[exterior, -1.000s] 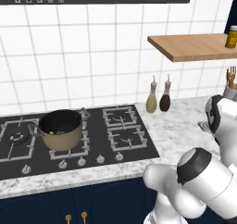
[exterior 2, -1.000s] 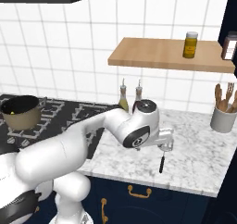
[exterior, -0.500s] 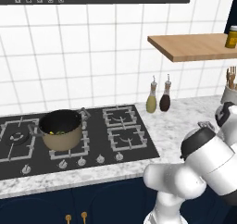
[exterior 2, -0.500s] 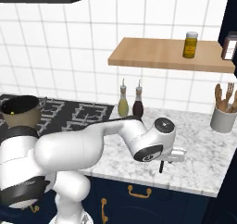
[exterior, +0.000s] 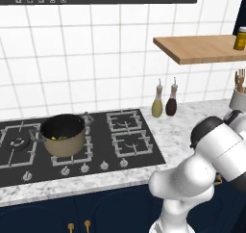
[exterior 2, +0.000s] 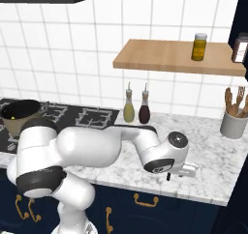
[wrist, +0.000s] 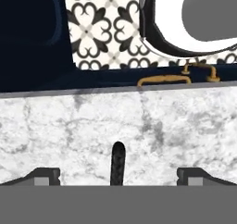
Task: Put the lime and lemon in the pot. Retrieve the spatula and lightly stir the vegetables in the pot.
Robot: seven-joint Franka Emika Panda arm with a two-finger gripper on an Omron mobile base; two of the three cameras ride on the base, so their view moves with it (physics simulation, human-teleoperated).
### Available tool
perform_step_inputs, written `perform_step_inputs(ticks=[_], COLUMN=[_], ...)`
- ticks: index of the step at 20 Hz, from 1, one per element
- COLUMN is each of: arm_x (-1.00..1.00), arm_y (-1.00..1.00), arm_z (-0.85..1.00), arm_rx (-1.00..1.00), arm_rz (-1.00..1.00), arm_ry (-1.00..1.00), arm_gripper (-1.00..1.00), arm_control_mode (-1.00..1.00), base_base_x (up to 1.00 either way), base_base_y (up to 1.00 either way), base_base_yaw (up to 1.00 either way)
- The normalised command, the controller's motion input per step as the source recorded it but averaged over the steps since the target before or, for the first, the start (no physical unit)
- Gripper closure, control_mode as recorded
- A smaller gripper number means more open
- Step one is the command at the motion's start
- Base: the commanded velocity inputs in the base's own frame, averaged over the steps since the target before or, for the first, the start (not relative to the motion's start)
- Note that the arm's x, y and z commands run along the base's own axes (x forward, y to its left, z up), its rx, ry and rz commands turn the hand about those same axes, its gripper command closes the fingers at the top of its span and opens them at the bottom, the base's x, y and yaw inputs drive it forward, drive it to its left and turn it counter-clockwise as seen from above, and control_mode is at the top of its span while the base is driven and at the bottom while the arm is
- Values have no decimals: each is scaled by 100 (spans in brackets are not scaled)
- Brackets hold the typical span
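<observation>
The tan pot (exterior: 62, 133) stands on the left of the hob, and the lime and lemon show inside it as small green and yellow vegetables (exterior: 58, 137). That pot (exterior 2: 19, 113) is far left in the right base view. The spatula's black handle (wrist: 118, 160) lies on the marble counter, its tip (exterior 2: 168, 176) poking out under my hand. The head is hidden. My gripper (wrist: 118, 177) is open, low over the counter, one fingertip (wrist: 44, 176) on each side of the handle and well apart from it. From the right base view the gripper (exterior 2: 181, 171) sits near the counter's front edge.
Two bottles (exterior 2: 135, 109) stand at the wall behind my arm. A grey holder (exterior 2: 233, 124) with wooden utensils is at the far right. A wooden shelf (exterior 2: 164, 56) with jars hangs above. The hob (exterior: 129, 135) lies left of the marble counter (wrist: 55, 126).
My arm has stretched further right and the hand has come down lower over the spatula handle. The jaws stay wide open. Pot and spatula have not moved.
</observation>
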Motion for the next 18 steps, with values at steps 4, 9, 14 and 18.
perform_step_inputs(ticks=[4, 9, 14, 18], arm_x=[38, 5, 0, 0], arm_y=[0, 0, 0, 0], arm_z=[-38, -28, -24, -20], arm_rx=[0, 0, 0, 0], arm_rz=[-9, -4, -3, -1], arm_ry=[0, 0, 0, -1], arm_gripper=[-100, -100, -100, -100], arm_control_mode=[-100, -100, -100, -100], base_base_x=[0, 0, 0, 0], base_base_y=[0, 0, 0, 0], base_base_yaw=[0, 0, 0, 0])
